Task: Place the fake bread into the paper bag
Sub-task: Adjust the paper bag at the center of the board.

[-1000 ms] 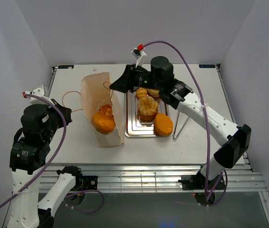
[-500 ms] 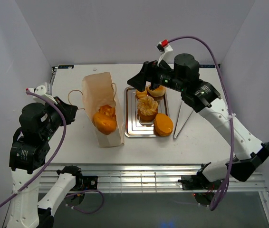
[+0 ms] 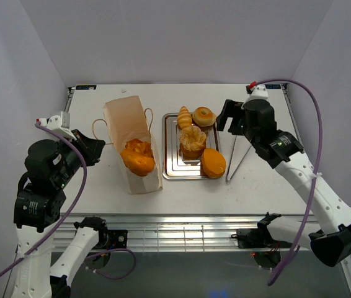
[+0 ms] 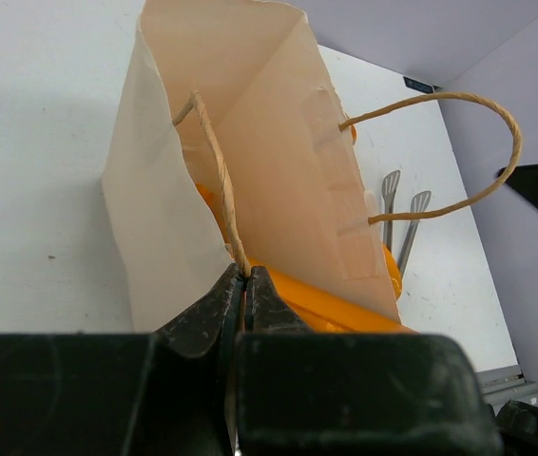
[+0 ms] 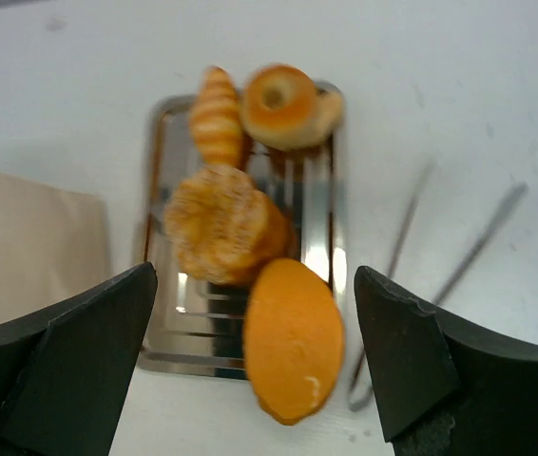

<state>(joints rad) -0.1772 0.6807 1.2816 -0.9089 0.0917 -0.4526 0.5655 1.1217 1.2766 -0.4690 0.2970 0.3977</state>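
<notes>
Table [image 3: 275,180] with the bag and tray side by side at mid-width. Biggest change in the last second: the right arm, which was stretched across to the far end of the paper bag [image 3: 128,121], has swung back and now sits right of the silver tray [image 3: 170,169], clear of both. Right gripper [image 5: 255,280] has gone from partly closed to fingers spread wide, nothing between them, and looks down over the tray from above. Bag stands upright left of the tray, mouth facing up. It has shifted only slightly. Bread in the bag [image 3: 138,156] shows orange at the mouth, much as before. Left arm unchanged. Left gripper [image 4: 246,285] has its fingers pressed together on the near cord handle [image 4: 220,176], holding the mouth up and open. Still on the tray: oval loaf [image 3: 213,162] at the near right corner, overhanging the rim; ruffled round piece [image 3: 192,141] at centre; bagel [image 3: 204,115] and striped croissant-like piece [image 3: 184,117] at the far end. Metal tongs [image 3: 237,154] lie untouched right of the tray. Reading: one visit to the bag is finished and the right hand is free and lined up for the next pick. Four pieces remain, so roughly midway at best.
</notes>
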